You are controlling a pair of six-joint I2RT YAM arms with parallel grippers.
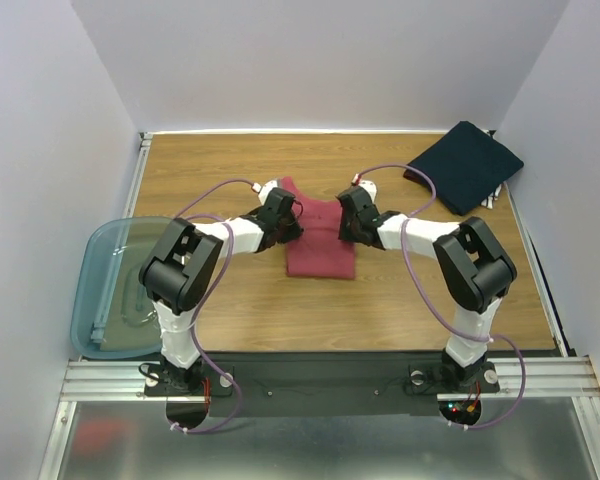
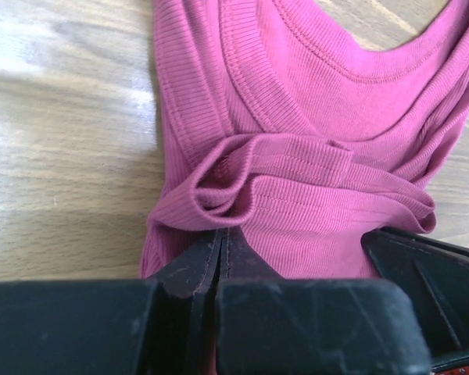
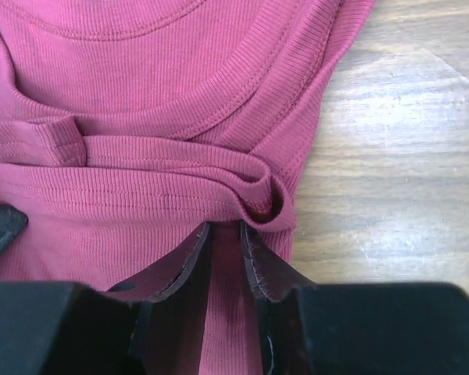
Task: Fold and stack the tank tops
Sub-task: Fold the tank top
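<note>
Maroon tank top (image 1: 320,248), edge pinched in left end effector (image 2: 221,234), right end effector (image 3: 225,233) part open

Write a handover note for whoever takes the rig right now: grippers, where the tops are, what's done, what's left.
Grippers: left gripper is shut on the red tank top, pinching a bunched fold at its left side. The right gripper is part open at its right side.
Things: the red tank top lies flat in the centre. The navy tank top is in the far right corner, and the teal bin is at the left edge.
Done: navy looks folded.
Left: finish folding red, then stack the two, probably.
</note>
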